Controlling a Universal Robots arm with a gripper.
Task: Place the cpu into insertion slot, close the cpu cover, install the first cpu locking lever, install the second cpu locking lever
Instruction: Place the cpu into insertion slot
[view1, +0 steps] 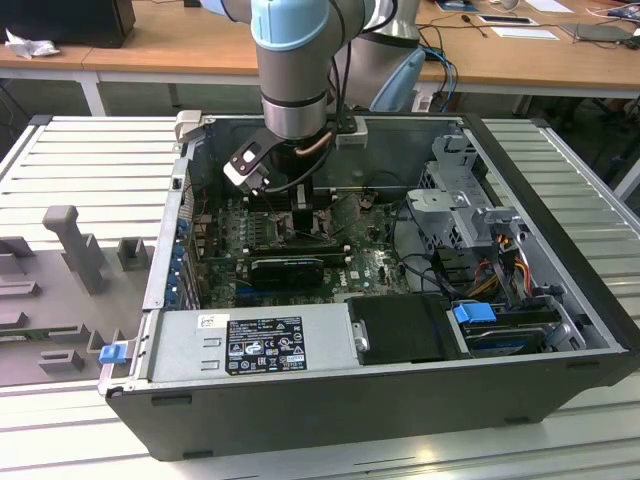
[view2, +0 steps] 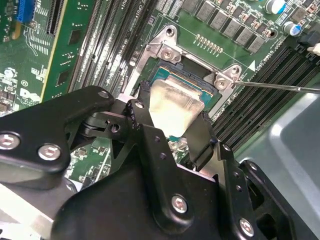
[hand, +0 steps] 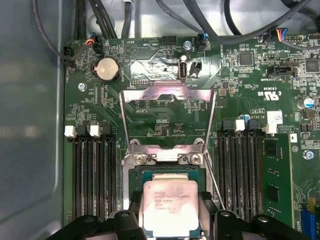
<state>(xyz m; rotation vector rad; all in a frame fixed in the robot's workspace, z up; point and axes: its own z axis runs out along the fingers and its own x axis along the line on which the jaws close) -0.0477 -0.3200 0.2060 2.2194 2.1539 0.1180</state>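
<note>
Inside the open computer case (view1: 560, 360) my gripper (view1: 300, 212) reaches down to the motherboard. In both wrist views its black fingers (hand: 134, 212) (view2: 202, 135) flank the cpu (hand: 170, 205) (view2: 175, 105), a silver-grey square chip, and press its two opposite edges. The chip sits directly over the insertion slot (hand: 167, 173) (view2: 192, 75), whose dark frame shows along the chip's far edge. The cpu cover (hand: 167, 93), a silver frame with a large window, is swung open away from the slot, hinged at the bracket (hand: 167, 158). A thin wire locking lever (view2: 280, 86) (hand: 214, 185) stands free beside the slot.
Black memory slots (hand: 92, 175) (hand: 242, 170) line both sides of the socket, with a green card (hand: 277, 185) beyond. A coin battery (hand: 107, 69) and cables (hand: 200, 20) lie past the cover. A power supply (view1: 270, 340) and drive cage (view1: 460, 200) crowd the case.
</note>
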